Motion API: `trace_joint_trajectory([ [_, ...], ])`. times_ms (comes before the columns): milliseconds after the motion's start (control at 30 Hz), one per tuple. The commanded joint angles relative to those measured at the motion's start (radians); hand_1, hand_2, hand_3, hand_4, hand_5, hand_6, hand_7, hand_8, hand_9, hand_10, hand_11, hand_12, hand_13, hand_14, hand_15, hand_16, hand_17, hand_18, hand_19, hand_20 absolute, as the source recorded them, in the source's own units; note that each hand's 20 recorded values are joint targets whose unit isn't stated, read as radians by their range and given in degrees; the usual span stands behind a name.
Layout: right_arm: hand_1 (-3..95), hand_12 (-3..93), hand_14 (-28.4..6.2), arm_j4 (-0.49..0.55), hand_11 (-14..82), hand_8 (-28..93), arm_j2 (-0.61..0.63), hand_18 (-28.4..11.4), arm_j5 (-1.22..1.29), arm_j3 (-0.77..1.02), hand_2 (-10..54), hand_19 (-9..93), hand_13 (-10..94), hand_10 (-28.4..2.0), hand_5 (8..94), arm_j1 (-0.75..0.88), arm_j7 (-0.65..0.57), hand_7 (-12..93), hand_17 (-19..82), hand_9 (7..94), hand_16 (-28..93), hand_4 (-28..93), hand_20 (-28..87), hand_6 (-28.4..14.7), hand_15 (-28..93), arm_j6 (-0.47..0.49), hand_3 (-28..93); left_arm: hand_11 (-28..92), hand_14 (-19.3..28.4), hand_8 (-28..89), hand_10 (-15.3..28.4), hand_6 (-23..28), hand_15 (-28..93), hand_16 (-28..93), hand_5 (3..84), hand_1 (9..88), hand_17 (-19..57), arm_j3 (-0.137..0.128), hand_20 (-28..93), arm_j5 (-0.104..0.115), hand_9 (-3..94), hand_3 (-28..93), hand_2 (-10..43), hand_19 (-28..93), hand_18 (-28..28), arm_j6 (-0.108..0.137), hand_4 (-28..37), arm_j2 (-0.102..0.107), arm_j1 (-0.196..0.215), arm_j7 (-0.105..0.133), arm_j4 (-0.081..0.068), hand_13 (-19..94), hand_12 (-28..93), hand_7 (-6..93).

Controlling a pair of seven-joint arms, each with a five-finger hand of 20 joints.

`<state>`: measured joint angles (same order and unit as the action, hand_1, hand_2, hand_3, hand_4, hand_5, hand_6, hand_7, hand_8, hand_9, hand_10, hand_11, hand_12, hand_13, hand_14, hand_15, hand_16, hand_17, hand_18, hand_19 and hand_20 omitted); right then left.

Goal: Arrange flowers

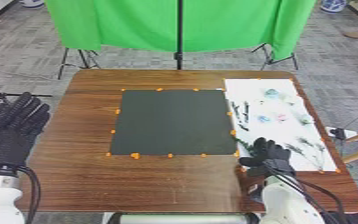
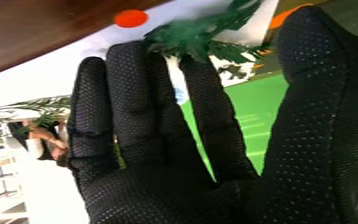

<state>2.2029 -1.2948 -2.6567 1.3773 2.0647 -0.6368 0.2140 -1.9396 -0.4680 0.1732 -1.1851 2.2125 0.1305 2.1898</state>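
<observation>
Bright, fairly even light fills the head view—the white rectangular sheet (image 1: 246, 85) glares palest, the flat black rectangular mat (image 1: 174, 122) darkest. In the right wrist view, the white areas look nearly washed out—strong contrast beside deep black.

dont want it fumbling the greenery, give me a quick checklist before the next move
1. Right hand open, thumb apart from straight fingers: ok
2. Feathery greenery near its fingertips: ok
3. Greenery gripped: not ok, no fingers curled round it
4. Fingertips touching greenery: cannot tell
5. Left hand away from the white sheet: ok, off at the left
6. Dark mat lying flat: ok
</observation>
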Motion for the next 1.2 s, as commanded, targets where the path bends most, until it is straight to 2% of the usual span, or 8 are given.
trace_joint_trajectory([
  [33, 75.3, 24.5, -21.4, 0.026, 32.7, -10, 0.03, -26.3, -0.01, 0.005, -9.5, 83, 45, -25.1, 46.9, 0.06, -0.042, 34, 28, 48.5, 17, 78, 20, -11.6, 59, -0.038, -28, 15, 15.3, -8, 14.1, 9.3, 35, -6, 46.9, 28.5, -2.8, -0.006, 15, 0.008, 39.8, 75, 13.4, 29, 14.0, -0.004, -24.2, 0.0, 0.015, 0.002, -0.007, 30, 11, 7.3],
  [400, 75.9, 23.2, -21.7, 0.038, 36.1, -21, 0.044, -26.7, -0.035, 0.019, -9.5, 85, 44, -26.3, 34.7, 0.085, -0.075, 52, 29, 40.9, 16, 77, 17, -10.5, 62, -0.112, -28, 15, 15.2, -8, 14.1, 9.4, 35, -6, 46.9, 28.6, -2.8, -0.008, 15, 0.008, 39.8, 74, 13.6, 29, 14.0, -0.003, -24.4, 0.0, 0.019, 0.003, -0.007, 30, 11, 7.1],
  [633, 69.3, 22.8, -23.1, 0.028, 30.2, -7, 0.036, -27.9, -0.092, 0.031, -9.5, 86, 45, -28.1, 47.7, 0.081, -0.08, 23, 30, 45.0, 16, 67, 15, -16.2, 61, 0.017, -28, 15, 15.3, -8, 14.1, 9.3, 35, -6, 46.9, 28.6, -2.8, -0.007, 15, 0.007, 39.8, 75, 13.4, 29, 14.0, -0.001, -24.4, 0.001, 0.019, 0.002, -0.008, 30, 11, 7.3],
  [667, 51.6, 22.0, -23.0, 0.023, 29.4, -9, 0.035, -27.7, -0.105, 0.029, -9.5, 84, 45, -28.2, 49.4, 0.082, -0.074, 23, 31, 45.6, 17, 18, 17, -16.5, 62, 0.034, 27, 15, 15.3, -8, 14.1, 9.3, 35, -6, 46.9, 28.6, -2.8, -0.008, 15, 0.008, 39.8, 75, 13.4, 29, 14.0, -0.002, -24.4, 0.0, 0.018, 0.0, -0.008, 30, 11, 7.3],
  [733, 36.6, 23.6, -23.2, 0.011, 30.2, -7, 0.028, -27.8, -0.096, 0.022, -9.5, 85, 46, -28.3, 51.5, 0.069, -0.075, 22, 31, 46.2, 17, -24, 19, -17.5, 60, 0.062, 75, 15, 15.3, -8, 14.1, 9.3, 35, -6, 46.9, 28.7, -2.8, -0.004, 15, 0.008, 39.8, 75, 13.5, 29, 14.0, 0.002, -24.5, 0.001, 0.015, 0.0, -0.009, 30, 11, 7.2],
  [967, 37.5, 25.6, -22.6, -0.058, 34.7, -10, 0.003, -27.4, -0.127, -0.003, -9.5, 86, 48, -28.2, 51.5, 0.033, -0.017, 33, 32, 46.9, 19, -21, 18, -16.4, 63, 0.073, 79, 15, 15.3, -8, 14.0, 9.4, 35, -6, 47.0, 28.7, -2.8, 0.003, 15, 0.009, 39.8, 75, 13.5, 29, 14.0, 0.004, -24.5, 0.003, 0.009, -0.004, -0.013, 30, 11, 7.3],
  [1100, 43.2, 25.4, -19.1, -0.082, 36.7, -14, -0.013, -26.1, -0.121, -0.009, -9.5, 86, 54, -24.3, 55.6, 0.03, 0.016, 44, 34, 53.3, 20, -22, 18, -11.3, 61, 0.07, 81, 15, 15.2, -8, 14.1, 9.4, 35, -6, 47.0, 28.7, -2.8, 0.009, 15, 0.008, 39.8, 75, 13.5, 29, 14.0, 0.005, -24.4, 0.004, 0.003, -0.006, -0.016, 30, 11, 7.5],
  [1200, 48.0, 25.8, -16.5, -0.103, 37.9, 7, -0.024, -25.3, -0.134, -0.02, -9.5, 86, 58, -21.9, 55.5, 0.03, 0.039, 48, 34, 57.4, 26, -24, 19, -8.1, 58, 0.054, 79, 15, 15.2, -8, 14.2, 9.4, 35, -6, 47.0, 28.8, -2.8, 0.014, 15, 0.007, 39.7, 75, 13.6, 29, 14.0, 0.005, -24.4, 0.007, -0.003, -0.008, -0.02, 30, 11, 7.6],
])
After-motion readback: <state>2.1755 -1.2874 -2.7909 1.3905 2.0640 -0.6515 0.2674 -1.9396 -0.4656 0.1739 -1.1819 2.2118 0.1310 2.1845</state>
